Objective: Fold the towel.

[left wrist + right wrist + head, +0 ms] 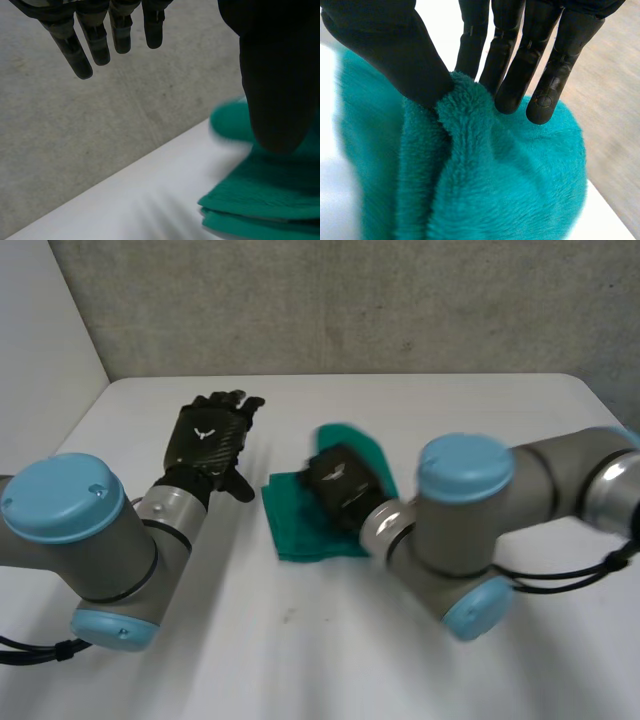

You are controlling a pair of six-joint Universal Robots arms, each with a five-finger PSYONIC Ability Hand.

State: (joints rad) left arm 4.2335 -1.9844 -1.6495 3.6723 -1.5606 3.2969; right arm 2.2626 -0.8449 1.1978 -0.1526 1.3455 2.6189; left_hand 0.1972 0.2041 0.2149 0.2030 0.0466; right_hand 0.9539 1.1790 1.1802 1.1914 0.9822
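At mid-frame, my right hand (340,485) pinches the towel (290,525), already layered; left hand (208,440) hangs open. One fold left, I judge.

1 teal towel (300,530), 2 robot hands (208,440) (340,485), 2 arms (100,540) (480,520), 1 white tbl (450,420)

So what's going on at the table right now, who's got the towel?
The right hand has the green towel, which lies in folded layers near the middle of the white table. In the right wrist view, its thumb and fingers pinch a raised ridge of the cloth. The left hand is beside the towel, apart from it, with straight fingers that hold nothing.
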